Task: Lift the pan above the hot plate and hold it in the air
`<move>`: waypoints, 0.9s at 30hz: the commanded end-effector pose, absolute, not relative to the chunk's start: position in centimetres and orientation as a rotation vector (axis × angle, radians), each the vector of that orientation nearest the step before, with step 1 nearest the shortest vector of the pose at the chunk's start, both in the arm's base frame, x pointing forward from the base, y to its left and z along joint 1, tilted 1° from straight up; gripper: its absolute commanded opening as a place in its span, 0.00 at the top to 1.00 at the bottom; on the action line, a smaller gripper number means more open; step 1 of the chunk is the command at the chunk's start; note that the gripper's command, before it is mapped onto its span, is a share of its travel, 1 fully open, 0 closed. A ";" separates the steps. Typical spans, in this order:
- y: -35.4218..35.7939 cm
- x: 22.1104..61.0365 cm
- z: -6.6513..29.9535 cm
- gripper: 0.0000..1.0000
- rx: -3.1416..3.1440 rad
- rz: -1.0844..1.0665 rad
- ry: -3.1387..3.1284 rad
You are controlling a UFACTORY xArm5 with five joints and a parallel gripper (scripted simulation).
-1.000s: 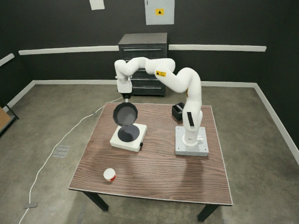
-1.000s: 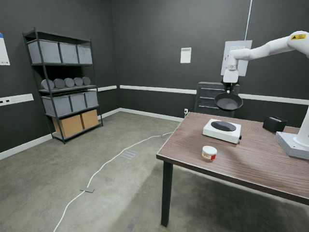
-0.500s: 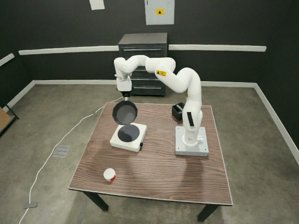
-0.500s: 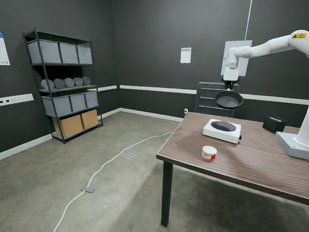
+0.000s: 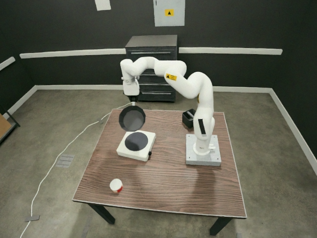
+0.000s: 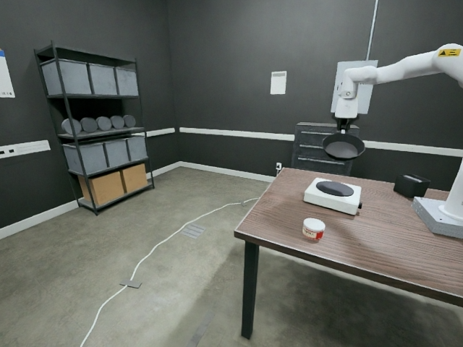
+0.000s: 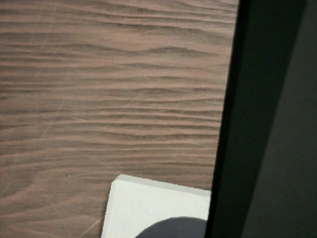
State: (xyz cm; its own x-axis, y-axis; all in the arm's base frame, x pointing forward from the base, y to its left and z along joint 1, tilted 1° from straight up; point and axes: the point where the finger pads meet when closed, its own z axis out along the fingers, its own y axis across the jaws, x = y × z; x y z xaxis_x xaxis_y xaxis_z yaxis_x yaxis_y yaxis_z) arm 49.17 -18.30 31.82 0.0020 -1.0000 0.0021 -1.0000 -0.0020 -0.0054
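The black pan (image 5: 132, 118) (image 6: 343, 146) hangs in the air well above the white hot plate (image 5: 123, 150) (image 6: 317, 197) with its dark round burner (image 5: 136, 141) (image 6: 334, 188). My gripper (image 5: 132, 99) (image 6: 343, 127) is shut on the pan's handle at the back and points down. In the wrist view the pan (image 7: 267, 119) fills the right side as a dark shape, with a corner of the hot plate (image 7: 154, 208) below it on the wood table (image 7: 99, 89).
A white and red cup (image 5: 116, 185) (image 6: 313, 228) stands near the table's front left. A black box (image 5: 188, 117) (image 6: 411, 184) sits behind the arm's grey base (image 5: 203, 153). A dark drawer cabinet (image 5: 153, 66) stands behind the table.
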 end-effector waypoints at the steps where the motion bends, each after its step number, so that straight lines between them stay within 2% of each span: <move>1: -18.3 49.2 32.3 1.00 -2.220 -0.015 2.216; 27: -18.3 49.2 33.5 1.00 -2.220 -0.015 2.216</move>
